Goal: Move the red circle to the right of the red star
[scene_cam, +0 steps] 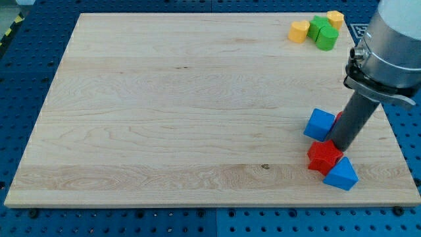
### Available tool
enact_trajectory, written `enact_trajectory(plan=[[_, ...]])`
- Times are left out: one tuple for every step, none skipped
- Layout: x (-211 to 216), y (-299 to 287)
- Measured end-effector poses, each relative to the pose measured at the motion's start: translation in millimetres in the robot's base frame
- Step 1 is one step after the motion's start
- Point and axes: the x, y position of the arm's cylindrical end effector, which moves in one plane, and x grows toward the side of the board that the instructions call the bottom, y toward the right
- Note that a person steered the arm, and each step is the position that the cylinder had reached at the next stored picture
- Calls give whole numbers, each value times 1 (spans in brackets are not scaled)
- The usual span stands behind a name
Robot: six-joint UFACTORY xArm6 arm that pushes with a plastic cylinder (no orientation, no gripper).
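Note:
The red star (324, 157) lies near the board's lower right, touching a blue triangular block (342, 174) below and to its right. A blue cube (320, 124) sits just above the star. Only a sliver of another red block (338, 118) shows between the blue cube and the rod; the rod hides the rest, so its shape cannot be made out. My tip (341, 146) rests at the star's upper right edge, right of the blue cube.
At the view's top right, two yellow blocks (299, 31) (335, 18) and two green blocks (319, 26) (327, 37) cluster together. The wooden board's right edge (401, 151) is close to my tip.

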Motion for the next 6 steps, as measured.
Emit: enact_trajectory(plan=[[14, 22], [0, 57], [-49, 51], [-63, 32], [-43, 1], [-39, -20]])
